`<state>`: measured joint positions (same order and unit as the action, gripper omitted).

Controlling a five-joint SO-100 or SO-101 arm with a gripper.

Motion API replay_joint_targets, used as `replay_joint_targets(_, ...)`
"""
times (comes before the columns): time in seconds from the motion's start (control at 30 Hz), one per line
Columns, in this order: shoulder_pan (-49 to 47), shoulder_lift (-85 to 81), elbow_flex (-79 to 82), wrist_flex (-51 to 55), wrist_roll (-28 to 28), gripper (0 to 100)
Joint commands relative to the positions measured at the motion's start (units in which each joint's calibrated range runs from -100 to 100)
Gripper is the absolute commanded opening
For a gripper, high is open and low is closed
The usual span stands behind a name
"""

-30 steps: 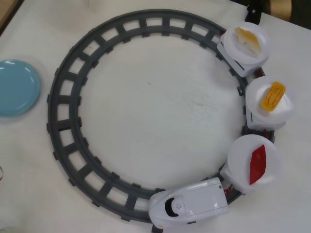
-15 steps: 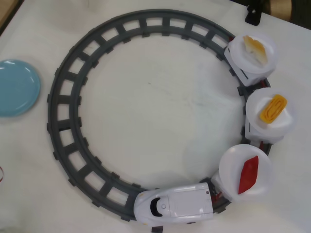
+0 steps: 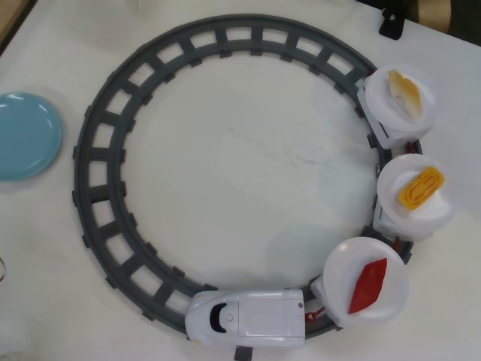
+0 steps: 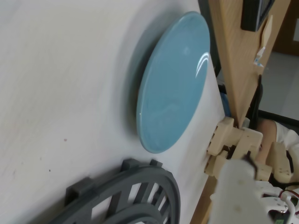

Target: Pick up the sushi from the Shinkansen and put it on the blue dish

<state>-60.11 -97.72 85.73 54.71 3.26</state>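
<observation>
Blue dish sits empty at the overhead view's left edge; Shinkansen stands bottom centre on the grey track. Red sushi lies on the first car's plate, long axis diagonal. Gripper barely visible in the wrist view, nearer the dish; jaw state cannot be told.

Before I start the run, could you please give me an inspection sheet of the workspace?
Surface: white table, bare inside the grey track.
Job's things: red sushi on the first car's plate behind the Shinkansen; blue dish empty, outside the track at the overhead view's left.
Clutter: yellow omelette and pale orange piece on the other plates.
Grippers: pale part at wrist view's lower right; jaws not discernible.
Cables: red wires.
Surroundings: wooden board.
</observation>
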Motion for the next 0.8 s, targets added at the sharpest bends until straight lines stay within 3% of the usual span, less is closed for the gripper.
replay_joint_targets(0.0, 0.1, 0.1, -1.9, -1.1, -0.2, 21)
replay_joint_targets(0.43, 7.1, 1.6, -13.6, -2.3, -0.1, 21)
replay_joint_targets(0.77, 11.8, 25.3, -38.5, -7.1, 0.0, 21)
